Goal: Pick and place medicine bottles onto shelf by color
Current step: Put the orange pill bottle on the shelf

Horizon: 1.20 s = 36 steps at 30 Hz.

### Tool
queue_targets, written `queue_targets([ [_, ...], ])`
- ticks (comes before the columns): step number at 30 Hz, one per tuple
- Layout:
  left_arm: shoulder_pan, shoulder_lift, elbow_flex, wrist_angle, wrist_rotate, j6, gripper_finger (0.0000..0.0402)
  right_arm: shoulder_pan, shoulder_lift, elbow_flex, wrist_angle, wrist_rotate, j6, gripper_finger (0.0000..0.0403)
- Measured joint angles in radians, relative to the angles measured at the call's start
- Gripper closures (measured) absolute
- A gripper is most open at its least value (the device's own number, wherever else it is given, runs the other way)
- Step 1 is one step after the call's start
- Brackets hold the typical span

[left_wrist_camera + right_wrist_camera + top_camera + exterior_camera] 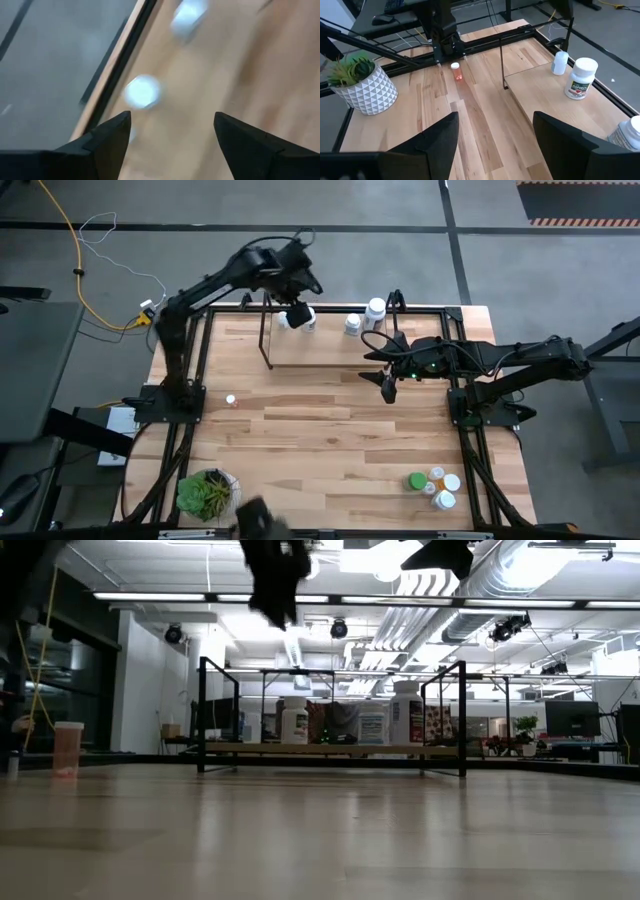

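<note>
The shelf [320, 348] stands at the table's far middle, with four white medicine bottles on its board: two at the left [300, 319], two further right [353, 325] [375, 310]. My left gripper [296, 302] hangs open, high above the leftmost white bottle [142, 91], with nothing between its fingers. My right gripper [388, 388] is open and holds nothing, in front of the shelf's right half. An orange bottle [231, 400] stands upright on the table at the left. Several green and orange bottles [435, 485] stand grouped at the near right.
A potted plant [205, 492] in a white pot sits at the near left corner. The shelf's black wire posts [203, 712] rise at its corners. Bare tabletop [320, 440] lies between the shelf and the near edge.
</note>
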Motion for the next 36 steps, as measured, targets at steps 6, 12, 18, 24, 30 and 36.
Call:
queue_targets([
  [6, -0.185, -0.373, -0.359, 0.404, 0.023, -0.162, 0.0153, 0.000, 0.000, 0.000, 0.000, 0.000, 0.000, 0.0155],
  [12, -0.411, -0.744, -0.811, 0.805, -0.122, -0.311, 0.0167, 0.000, 0.000, 0.000, 0.008, 0.000, -0.009, 0.0155],
  [18, -0.576, -0.977, -1.056, 0.938, -0.335, -0.336, 0.0170, 0.000, 0.000, 0.000, 0.057, 0.000, -0.016, 0.0155],
  [24, -0.611, -1.070, -1.077, 0.739, -0.347, -0.300, 0.0171, 0.000, 0.000, 0.000, 0.075, 0.000, 0.061, 0.0155],
  [30, -0.591, -1.066, -1.054, 0.442, -0.264, -0.320, 0.0171, 0.000, 0.000, 0.000, 0.075, 0.000, 0.152, 0.0155],
  [36, -0.555, -1.017, -1.053, 0.190, -0.144, -0.404, 0.0170, 0.000, 0.000, 0.000, 0.075, 0.000, 0.193, 0.0155],
])
